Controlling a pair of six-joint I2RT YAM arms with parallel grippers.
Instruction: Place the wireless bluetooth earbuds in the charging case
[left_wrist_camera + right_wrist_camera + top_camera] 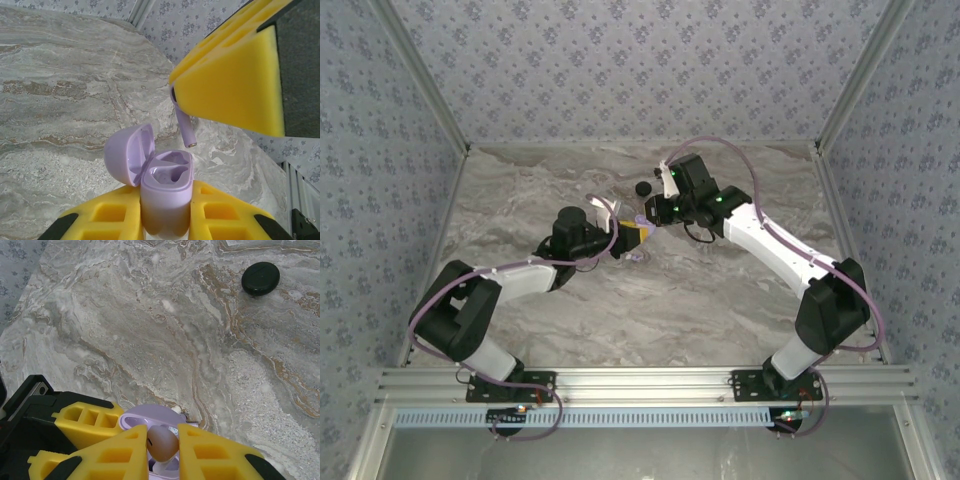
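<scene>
My left gripper (165,200) is shut on the body of the lavender charging case (167,186), which stands upright with its lid (127,155) hinged open to the left. Both sockets look empty. My right gripper (162,433) is shut on one lavender earbud (162,444). In the left wrist view its stem (185,127) hangs from the right gripper's yellow fingers (235,85) just above the case's right rim, apart from it. In the top view the two grippers meet at mid-table, left gripper (631,237) and right gripper (653,214). I cannot pick out the second earbud for sure.
A black round object (260,278) lies on the marble table beyond the grippers, also visible from above as the black round object (642,187). A small lavender bit (639,258) sits on the table just in front of the left gripper. Patterned walls enclose the table.
</scene>
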